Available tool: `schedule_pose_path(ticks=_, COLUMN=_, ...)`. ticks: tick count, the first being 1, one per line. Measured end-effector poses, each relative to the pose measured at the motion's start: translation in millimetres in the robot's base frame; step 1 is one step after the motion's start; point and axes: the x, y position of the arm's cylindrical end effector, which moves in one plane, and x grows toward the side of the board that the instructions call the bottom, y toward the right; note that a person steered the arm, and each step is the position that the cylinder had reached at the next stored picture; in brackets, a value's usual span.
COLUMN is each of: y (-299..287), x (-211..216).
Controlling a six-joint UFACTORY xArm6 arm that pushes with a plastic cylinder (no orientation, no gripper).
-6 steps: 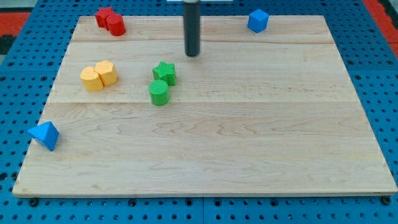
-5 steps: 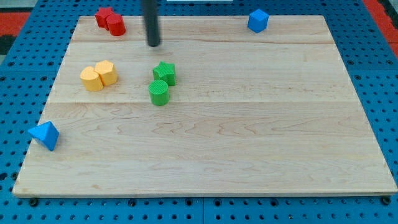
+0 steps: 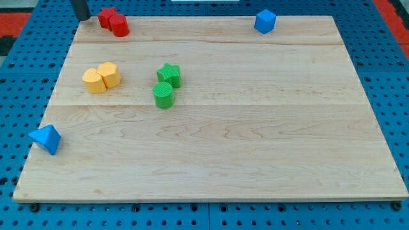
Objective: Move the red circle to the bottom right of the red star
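Camera view shows my tip (image 3: 81, 18) at the view's top left corner, just off the wooden board (image 3: 255, 147), near the red star (image 3: 106, 16) on its left side and not touching it. I carry no gripper, only the dark rod, so nothing is held. The red circle (image 3: 119, 26) sits against the star, at its lower right, the two touching near the board's top edge. Lower down on the left, a yellow heart (image 3: 94, 82) and a yellow hexagon-like block (image 3: 109, 75) sit pressed together. Nearer the middle, a green star (image 3: 169, 75) stands just above a green circle (image 3: 163, 95), touching it. A blue block (image 3: 264, 21), its shape hard to make out, lies near the top edge toward the view's right, well apart from everything else. A blue triangle (image 3: 45, 138) sits at the board's left edge, low down. A blue pegboard (image 3: 390, 76) surrounds the board.
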Motion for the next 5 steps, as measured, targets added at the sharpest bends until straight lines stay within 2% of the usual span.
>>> schedule_pose_path(ticks=1, y=92, x=25)
schedule_pose_path(ticks=2, y=158, x=80)
schedule_pose_path(ticks=3, y=182, x=113)
schedule_pose_path(ticks=4, y=104, x=114)
schedule_pose_path(ticks=5, y=60, x=48)
